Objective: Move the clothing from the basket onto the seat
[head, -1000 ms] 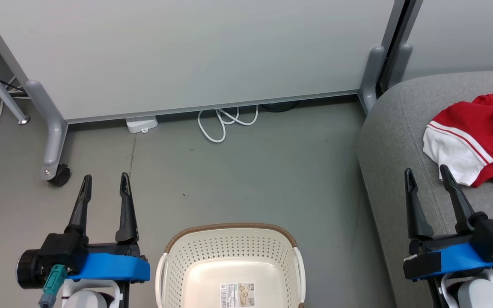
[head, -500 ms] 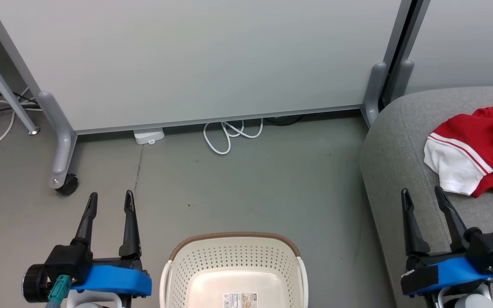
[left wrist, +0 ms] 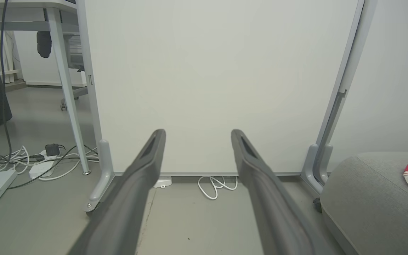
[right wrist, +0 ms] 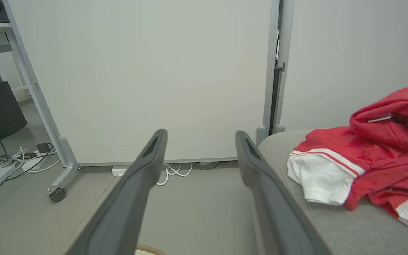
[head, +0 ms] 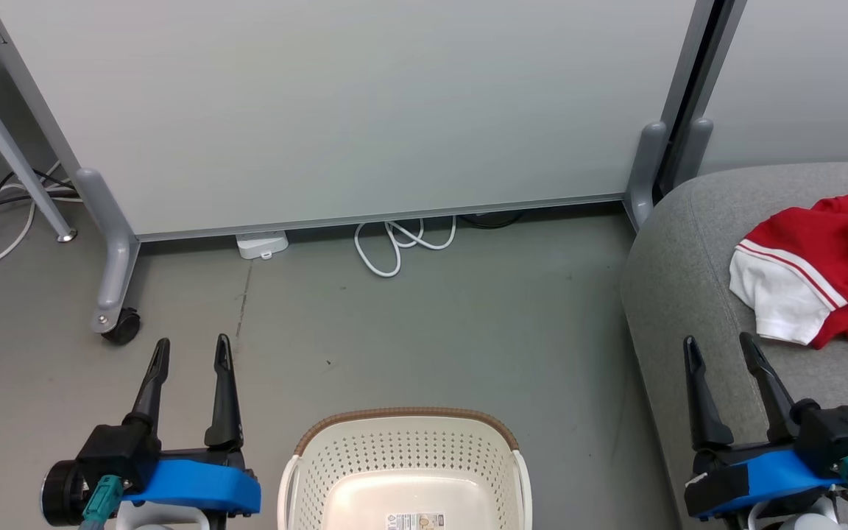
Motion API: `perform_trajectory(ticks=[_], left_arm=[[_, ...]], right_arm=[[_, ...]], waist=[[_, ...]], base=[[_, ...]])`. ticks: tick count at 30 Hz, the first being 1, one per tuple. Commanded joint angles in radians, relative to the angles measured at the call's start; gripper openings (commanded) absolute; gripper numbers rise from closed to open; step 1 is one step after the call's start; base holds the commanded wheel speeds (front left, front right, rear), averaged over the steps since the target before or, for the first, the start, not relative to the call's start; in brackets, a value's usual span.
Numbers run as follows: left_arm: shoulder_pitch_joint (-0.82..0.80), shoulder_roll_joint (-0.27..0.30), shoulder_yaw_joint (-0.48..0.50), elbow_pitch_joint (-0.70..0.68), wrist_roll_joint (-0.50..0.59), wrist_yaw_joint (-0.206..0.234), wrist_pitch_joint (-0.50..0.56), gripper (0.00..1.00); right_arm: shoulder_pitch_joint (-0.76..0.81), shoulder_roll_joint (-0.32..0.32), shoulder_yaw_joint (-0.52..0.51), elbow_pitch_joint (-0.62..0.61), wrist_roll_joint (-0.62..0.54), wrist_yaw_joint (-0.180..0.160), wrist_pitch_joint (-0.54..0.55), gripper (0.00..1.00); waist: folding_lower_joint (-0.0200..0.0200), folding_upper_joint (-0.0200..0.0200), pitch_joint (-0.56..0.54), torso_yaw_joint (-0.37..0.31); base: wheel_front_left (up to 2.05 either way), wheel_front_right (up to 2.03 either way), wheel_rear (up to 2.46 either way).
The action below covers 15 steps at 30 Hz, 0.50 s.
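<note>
Head view: your left gripper (head: 193, 341) hung over the grey floor (head: 468, 331) at lower left. Its two dark fingers were spread apart and held nothing. Your right gripper (head: 716, 338) stood likewise released at lower right, its fingers parted over the near edge of the seat (head: 689, 294), short of the cloth.

The clothing (head: 829, 272) lay on the seat at the far right in a loose, crumpled heap, apart from both grippers. You saw soft, bright red fabric folded over itself into rounded ridges. A white panel faced the right gripper, and a white band with a thin red stripe bordered it where it met the red body. In the right wrist view a second white edge with red stripes showed at the heap's lower right. Beside it was a dark printed mark, cut off by the picture's edge.

The seat was light grey woven upholstery with a rounded corner and a seam along its edge. The basket (head: 405, 414), cream-white with perforated walls and a brown rim, stood on the floor between your two grippers. Its smooth bottom showed a printed label (head: 415, 521).
</note>
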<state>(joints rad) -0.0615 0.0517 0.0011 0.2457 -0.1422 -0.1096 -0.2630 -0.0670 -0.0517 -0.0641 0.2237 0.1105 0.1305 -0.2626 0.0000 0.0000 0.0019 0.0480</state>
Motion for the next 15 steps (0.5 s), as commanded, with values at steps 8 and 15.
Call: perform_trajectory(ticks=[8, 15], left_arm=[[0.031, -0.002, -0.002, 0.053, -0.023, 0.0, 0.014, 0.0], [0.02, -0.002, 0.012, 0.05, -0.164, -0.002, 0.052, 0.0]], right_arm=[[0.014, 0.002, -0.003, 0.055, 0.018, 0.0, 0.014, 0.0], [0.006, 0.002, -0.011, 0.053, 0.163, 0.0, 0.052, 0.0]], waist=[[0.0, 0.0, -0.001, -0.001], [0.0, 0.0, -0.001, -0.003]], base=[[0.0, 0.0, 0.0], [0.0, 0.0, 0.0]])
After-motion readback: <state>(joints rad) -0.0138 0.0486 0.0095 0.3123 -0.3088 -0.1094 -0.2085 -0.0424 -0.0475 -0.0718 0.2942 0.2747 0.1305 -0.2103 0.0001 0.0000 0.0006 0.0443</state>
